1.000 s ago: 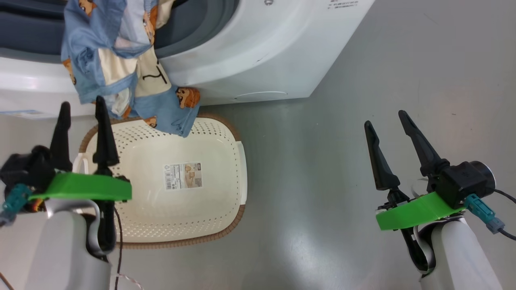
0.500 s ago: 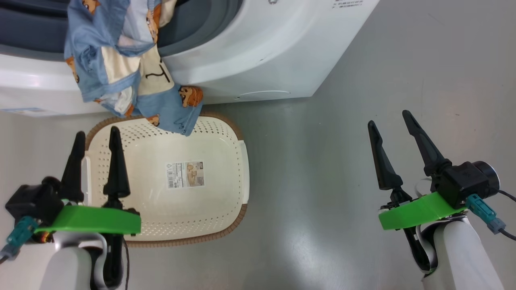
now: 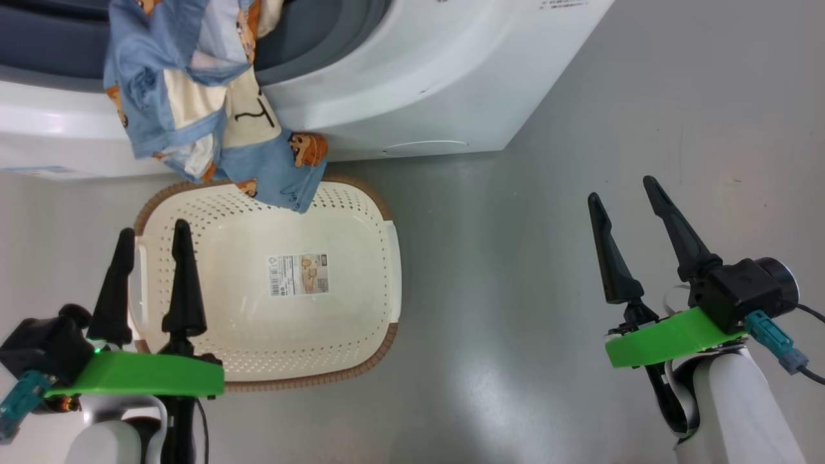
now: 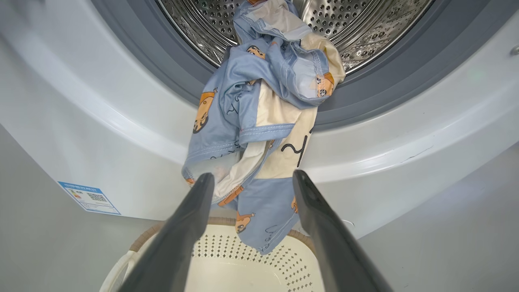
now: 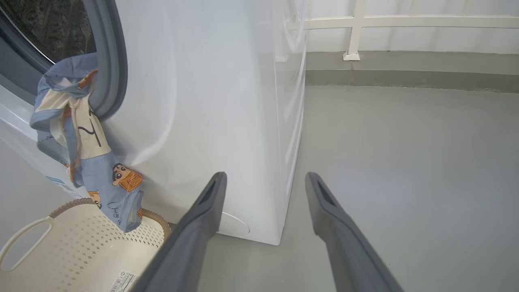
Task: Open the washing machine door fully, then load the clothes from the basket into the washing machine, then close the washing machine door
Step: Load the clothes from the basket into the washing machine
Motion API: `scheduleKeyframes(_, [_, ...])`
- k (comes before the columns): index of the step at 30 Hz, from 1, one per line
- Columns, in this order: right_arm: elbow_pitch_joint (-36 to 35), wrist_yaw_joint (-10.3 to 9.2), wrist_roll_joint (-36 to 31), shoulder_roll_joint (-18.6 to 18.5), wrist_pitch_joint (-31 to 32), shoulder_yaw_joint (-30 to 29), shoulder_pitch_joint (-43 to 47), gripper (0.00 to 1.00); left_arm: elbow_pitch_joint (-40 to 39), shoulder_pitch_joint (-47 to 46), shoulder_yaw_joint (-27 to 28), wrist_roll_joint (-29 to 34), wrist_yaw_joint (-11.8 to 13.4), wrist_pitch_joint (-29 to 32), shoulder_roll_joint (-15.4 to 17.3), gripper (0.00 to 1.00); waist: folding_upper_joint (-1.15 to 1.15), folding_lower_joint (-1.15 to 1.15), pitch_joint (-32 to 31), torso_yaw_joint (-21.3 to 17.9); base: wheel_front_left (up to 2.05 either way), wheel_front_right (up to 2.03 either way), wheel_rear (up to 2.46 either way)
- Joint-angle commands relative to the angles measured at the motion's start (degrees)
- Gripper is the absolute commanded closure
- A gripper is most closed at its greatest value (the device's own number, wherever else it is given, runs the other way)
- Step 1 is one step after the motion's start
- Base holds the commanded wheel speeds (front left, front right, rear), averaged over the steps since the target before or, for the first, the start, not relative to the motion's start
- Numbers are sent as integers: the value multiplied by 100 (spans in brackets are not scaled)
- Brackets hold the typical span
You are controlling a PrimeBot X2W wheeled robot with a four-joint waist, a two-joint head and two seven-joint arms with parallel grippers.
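The clothes (image 3: 200,109), light blue with orange bears and a cream piece, hang out of the washing machine (image 3: 412,84) mouth over the grey seal, their lower end dangling above the basket (image 3: 380,270). In the left wrist view the clothes (image 4: 259,134) trail from the steel drum (image 4: 357,32) down the white front. The cream perforated basket holds only a label. My left gripper (image 3: 153,229) stands open over the basket's left rim, nothing between its fingers. My right gripper (image 3: 624,188) is open above bare floor at the right. The washing machine door is out of view.
Grey floor (image 3: 580,129) spreads right of the machine. A small blue label (image 4: 89,197) sits low on the machine's front. A white railing (image 5: 365,24) and a low kerb run along the far wall in the right wrist view.
My left gripper has drawn back from just under the hanging clothes to the basket's left rim, still open. The right gripper has hardly moved. The clothes hang as before.
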Motion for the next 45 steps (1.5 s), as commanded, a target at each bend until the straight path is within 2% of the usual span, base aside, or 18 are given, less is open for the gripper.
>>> scheduleKeyframes(1, [-132, 9, 3, 44, -27, 157, 10, 0, -183, 138, 194, -30, 41, -2, 128, 0, 0, 0, 5, -6, 0, 0, 0])
scheduleKeyframes(12, [-157, 9, 40, 44, -27, 156, -34, 0, -261, 102, 233, -98, 79, 22, 178, 0, 0, 0, 115, -95, 0, 0, 0])
scheduleKeyframes(15, [-189, 9, 36, 44, -27, 147, -76, 0, -161, -40, 229, -235, 10, 18, 151, 0, 0, 0, 222, -114, 0, 0, 0])
scheduleKeyframes(20, [-222, 9, 46, 44, -27, 178, -175, 0, 359, -430, 217, -293, -119, -38, 215, 0, 0, 0, 434, -232, 0, 0, 0])
scheduleKeyframes(25, [-274, 9, 74, 44, -27, 186, -289, 0, 1242, -1066, 260, -408, -251, -143, 261, 0, 0, 0, 669, -380, 0, 0, 0])
scheduleKeyframes(33, [-361, 9, 192, 44, -27, 244, -451, 0, 2414, -2169, 303, -331, -329, -422, 427, 0, 0, 0, 1027, -715, 0, 0, 0])
scheduleKeyframes(45, [-393, 9, 398, 44, -27, 263, -427, 0, 3235, -2794, 381, -277, -370, -736, 644, 0, 0, 0, 1156, -1001, 0, 0, 0])
